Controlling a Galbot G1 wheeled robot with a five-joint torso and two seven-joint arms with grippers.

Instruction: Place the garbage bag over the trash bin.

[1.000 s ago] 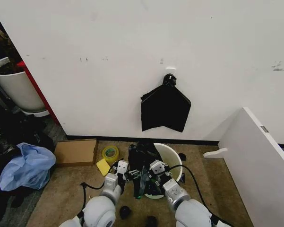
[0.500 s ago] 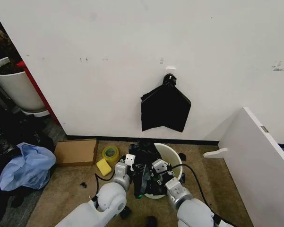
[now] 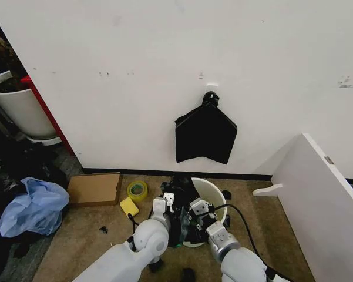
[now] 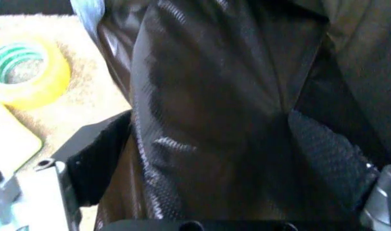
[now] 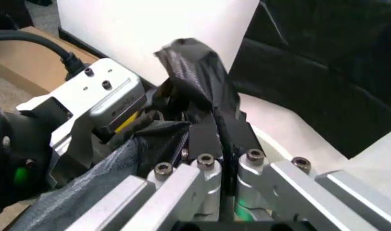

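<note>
Here, low in the middle of the head view, the trash bin (image 3: pixel 214 194) is seen standing on the carpeted floor (image 3: pixel 88 235) near the foot of the white wall (image 3: pixel 164 70). The garbage bag (image 3: pixel 179 202) is bunched against the bin's left side, touching its rim, and has not been spread over the opening.

The left gripper (image 3: pixel 167 202) is placed at the left edge of the bag, just beside the bin. In the left wrist view the glossy film of the garbage bag (image 4: pixel 227 110) is seen draped between the gripper's dark fingers (image 4: pixel 95 159), which stand apart on either side of it; whether the film is pinched cannot be told.

The right gripper (image 3: pixel 195 212) is set just right of the left one, at the lower left of the bin's rim. In the right wrist view a twisted fold of the garbage bag (image 5: pixel 195 77) is clamped between the fingers of the right gripper (image 5: pixel 211 130), with the white bin wall (image 5: pixel 291 134) behind and the left gripper's housing (image 5: pixel 93 106) close by on the left.

A roll of yellow tape (image 3: pixel 137 190), a yellow sponge (image 3: pixel 128 207) and a flat cardboard piece (image 3: pixel 94 188) lie on the floor to the left of the bag.
</note>
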